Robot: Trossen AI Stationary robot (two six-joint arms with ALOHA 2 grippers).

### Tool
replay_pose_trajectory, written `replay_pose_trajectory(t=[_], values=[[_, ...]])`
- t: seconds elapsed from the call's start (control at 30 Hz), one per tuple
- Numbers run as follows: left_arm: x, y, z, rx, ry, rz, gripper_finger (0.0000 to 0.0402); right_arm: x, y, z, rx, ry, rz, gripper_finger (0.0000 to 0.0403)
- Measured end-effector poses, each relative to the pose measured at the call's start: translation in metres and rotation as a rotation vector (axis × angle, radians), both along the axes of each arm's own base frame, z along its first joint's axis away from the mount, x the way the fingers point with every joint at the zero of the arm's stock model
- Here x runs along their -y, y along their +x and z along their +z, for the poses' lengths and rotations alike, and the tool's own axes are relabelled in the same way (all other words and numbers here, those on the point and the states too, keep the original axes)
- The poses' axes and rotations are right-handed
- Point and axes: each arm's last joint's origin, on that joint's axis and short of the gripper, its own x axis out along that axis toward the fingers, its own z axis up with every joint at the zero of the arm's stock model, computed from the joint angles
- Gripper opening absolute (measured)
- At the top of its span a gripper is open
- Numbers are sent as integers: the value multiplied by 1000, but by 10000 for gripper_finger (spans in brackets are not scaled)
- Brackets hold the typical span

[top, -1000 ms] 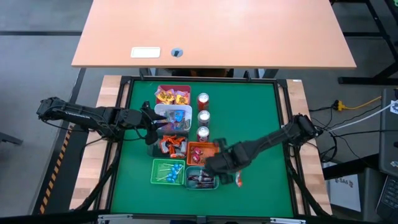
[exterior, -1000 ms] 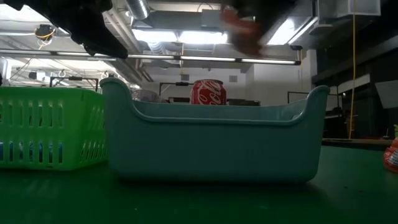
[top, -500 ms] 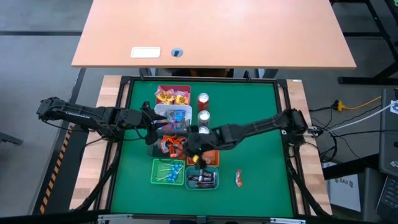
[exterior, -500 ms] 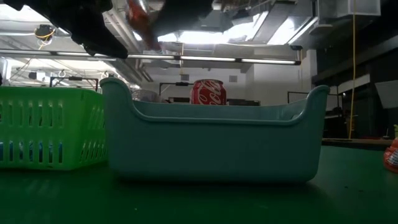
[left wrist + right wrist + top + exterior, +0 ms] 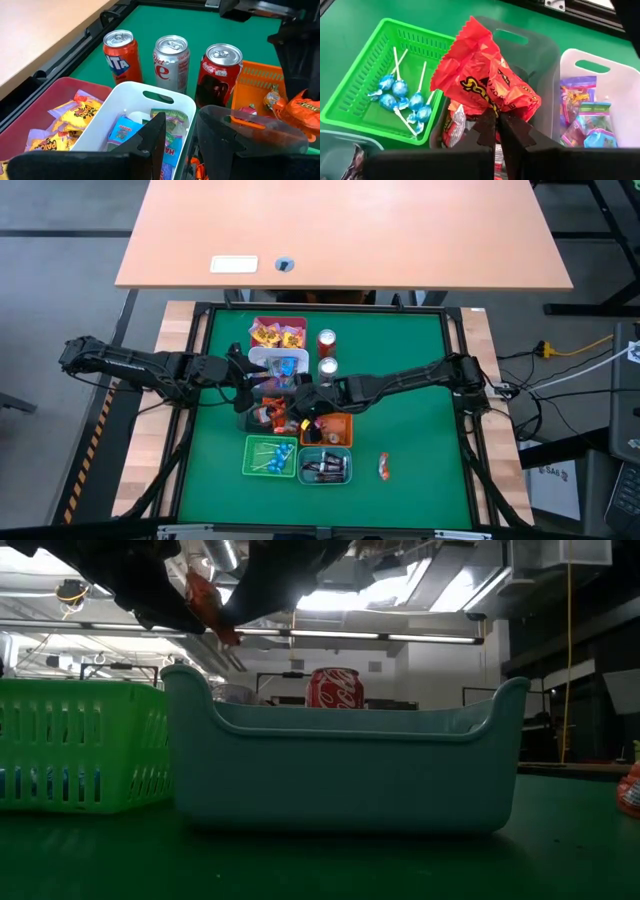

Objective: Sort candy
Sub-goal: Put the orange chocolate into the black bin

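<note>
Right gripper (image 5: 496,122) carried red candy (image 5: 482,82) (pinched) over dark bin (image 5: 540,55).

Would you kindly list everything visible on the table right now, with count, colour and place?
Bins: six; red, white, dark grey, orange, green, teal; clustered mid-table.
Cans: three, red, silver, red; in a row beside the white bin.
Lollipops: several, blue; in the green bin.
Loose candy: one, orange-red; on the green mat, right of the teal bin.
Red-orange candy: one; pinched over the dark grey bin.
Left gripper: by the white bin.
Right gripper: fingers shut on the candy.
</note>
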Motion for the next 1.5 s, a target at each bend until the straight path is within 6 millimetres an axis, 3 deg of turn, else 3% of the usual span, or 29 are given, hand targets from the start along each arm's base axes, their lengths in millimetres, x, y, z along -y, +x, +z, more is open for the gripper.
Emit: replay_pose_trajectory(t=[0.4,0.67,0.83,1.0,1.17,1.5], values=[[0,0,0,-1,0,0,101,0,1,0,8,0,1,22],[0,0,0,-1,0,0,101,0,2,2,31,-19,-24,120],[0,0,0,-1,0,0,101,0,-4,10,21,-21,-22,154],[0,0,0,-2,0,0,101,-3,-27,27,-75,-21,11,157],[0,0,0,-2,0,0,101,-12,-64,41,-281,45,81,155],[0,0,0,-2,0,0,101,-60,-111,34,-607,39,88,154]])
